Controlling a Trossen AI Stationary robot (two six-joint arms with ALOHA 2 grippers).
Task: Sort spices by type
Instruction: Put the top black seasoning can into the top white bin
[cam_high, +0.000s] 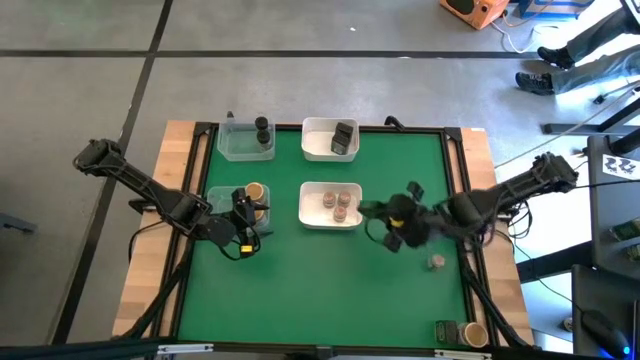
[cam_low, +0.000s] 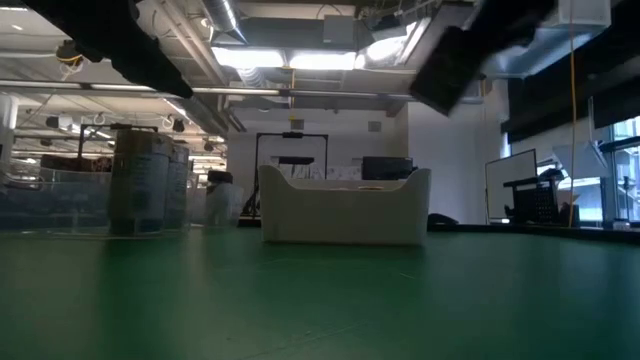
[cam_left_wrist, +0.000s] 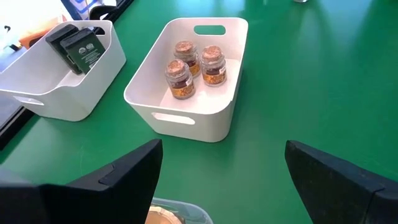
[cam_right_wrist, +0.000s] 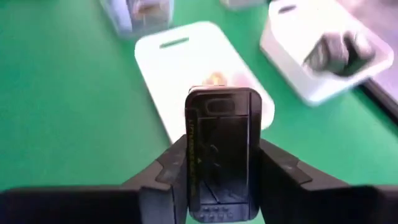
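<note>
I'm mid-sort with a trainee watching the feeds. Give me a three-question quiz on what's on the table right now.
1. True or false: the right gripper holds a dark tin.
2. How many brown jars sit in the near white tray?
3. Where do dark tins already lie? A) far white tray B) far clear tub C) near white tray

Key: 1. True: its jaws are clamped on the tin's sides, above the mat to the right of the near tray. 2. Three. 3. A. The left gripper, jaws open, hovers by the near clear tub.
</note>
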